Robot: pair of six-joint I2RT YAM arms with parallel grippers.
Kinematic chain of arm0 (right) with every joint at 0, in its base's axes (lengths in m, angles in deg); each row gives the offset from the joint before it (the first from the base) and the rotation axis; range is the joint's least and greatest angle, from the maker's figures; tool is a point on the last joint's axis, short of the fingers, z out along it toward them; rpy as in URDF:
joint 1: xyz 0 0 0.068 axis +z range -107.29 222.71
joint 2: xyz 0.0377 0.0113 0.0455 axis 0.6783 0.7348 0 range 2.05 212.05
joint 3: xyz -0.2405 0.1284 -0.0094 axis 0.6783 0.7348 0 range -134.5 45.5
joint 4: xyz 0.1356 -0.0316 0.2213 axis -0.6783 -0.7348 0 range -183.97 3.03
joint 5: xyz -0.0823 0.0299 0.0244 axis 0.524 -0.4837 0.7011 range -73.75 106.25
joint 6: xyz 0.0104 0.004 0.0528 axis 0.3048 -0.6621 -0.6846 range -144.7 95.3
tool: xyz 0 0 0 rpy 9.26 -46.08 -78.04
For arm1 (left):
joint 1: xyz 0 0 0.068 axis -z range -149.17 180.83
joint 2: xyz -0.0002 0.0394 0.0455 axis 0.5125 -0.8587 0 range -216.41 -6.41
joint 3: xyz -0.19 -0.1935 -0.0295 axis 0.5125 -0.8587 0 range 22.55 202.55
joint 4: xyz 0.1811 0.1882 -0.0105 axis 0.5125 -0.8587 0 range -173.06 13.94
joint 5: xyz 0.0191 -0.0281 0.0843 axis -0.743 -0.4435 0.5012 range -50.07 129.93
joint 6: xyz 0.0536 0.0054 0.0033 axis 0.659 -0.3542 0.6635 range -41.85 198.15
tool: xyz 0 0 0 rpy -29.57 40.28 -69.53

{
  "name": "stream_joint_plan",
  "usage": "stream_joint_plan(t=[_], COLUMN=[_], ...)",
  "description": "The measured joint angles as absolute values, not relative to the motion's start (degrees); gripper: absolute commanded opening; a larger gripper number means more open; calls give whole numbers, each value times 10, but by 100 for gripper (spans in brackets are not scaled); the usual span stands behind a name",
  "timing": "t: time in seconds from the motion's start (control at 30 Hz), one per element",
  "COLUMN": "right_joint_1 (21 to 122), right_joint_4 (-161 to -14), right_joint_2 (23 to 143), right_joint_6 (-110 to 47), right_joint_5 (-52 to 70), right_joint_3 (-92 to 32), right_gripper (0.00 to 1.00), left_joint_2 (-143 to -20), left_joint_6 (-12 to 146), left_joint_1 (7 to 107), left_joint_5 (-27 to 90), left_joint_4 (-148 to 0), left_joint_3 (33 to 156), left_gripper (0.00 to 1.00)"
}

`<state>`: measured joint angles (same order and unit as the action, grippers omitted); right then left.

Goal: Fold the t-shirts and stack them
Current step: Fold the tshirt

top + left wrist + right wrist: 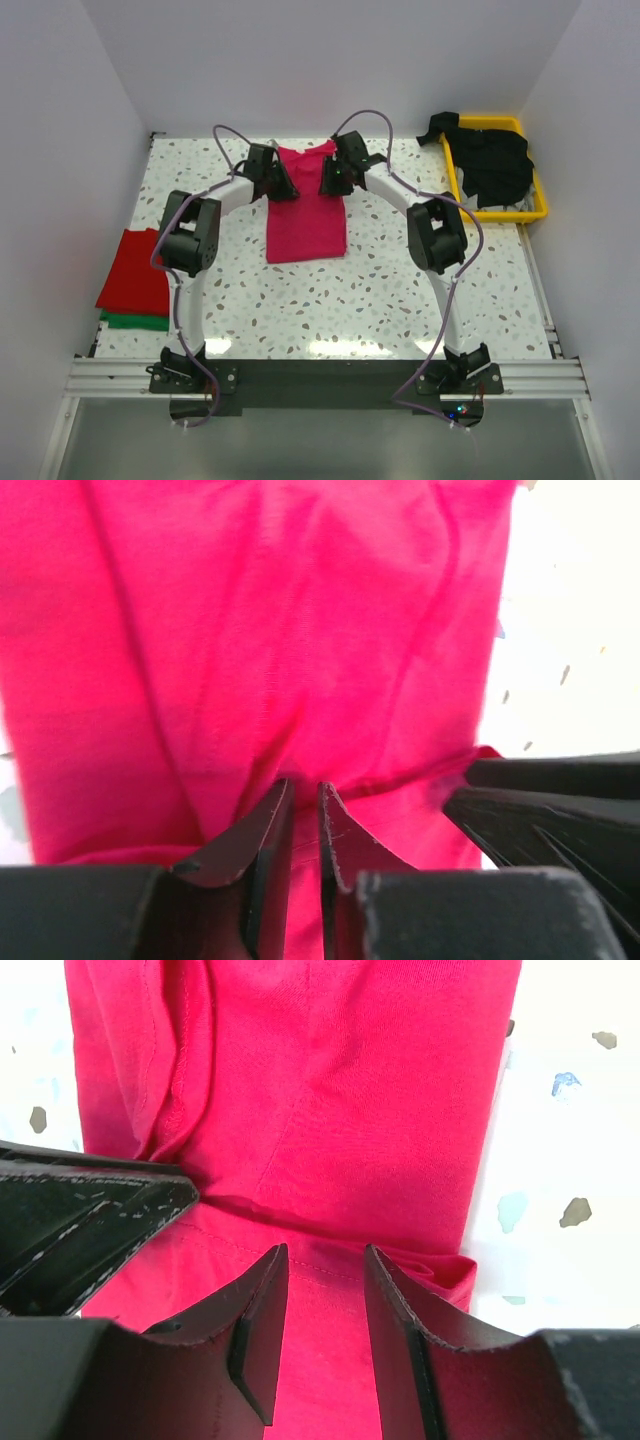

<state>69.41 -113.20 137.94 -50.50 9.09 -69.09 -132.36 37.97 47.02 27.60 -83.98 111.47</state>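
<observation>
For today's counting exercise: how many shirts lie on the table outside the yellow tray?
3. A pink shirt lies spread in the middle; a red shirt sits at the left edge on a green shirt. More may be hidden beneath them.

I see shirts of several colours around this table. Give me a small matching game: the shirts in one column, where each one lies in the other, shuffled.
Shirts:
1. pink t-shirt
2. red t-shirt
3. green t-shirt
4. black t-shirts

Places:
A. in the yellow tray, far right
B. middle of the table
C. left edge, on top
D. left edge, underneath

Pairs: 1-B, 2-C, 3-D, 4-A
</observation>
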Motion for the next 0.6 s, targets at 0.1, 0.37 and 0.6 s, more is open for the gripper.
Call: stream_joint_plan(t=[0.1, 0.37, 0.6], right_joint_1=[694, 694, 694], right_joint_4=[-1131, -1130, -1126], right_joint_2=[1378, 1367, 1347], right_joint_6=[-504, -503, -503], right_joint_5=[93, 93, 92], right_joint_3=[-690, -669, -652], right_gripper=[40, 40, 40], left_joint_2=[-1314, -1232, -1192], left_joint_6=[386, 385, 382], left_joint_1=[470, 470, 466], left_joint_5=[256, 249, 315], left_joint_4=[-823, -784, -788], left_joint_3=[1106, 1042, 1030], left_gripper=[24, 24, 12])
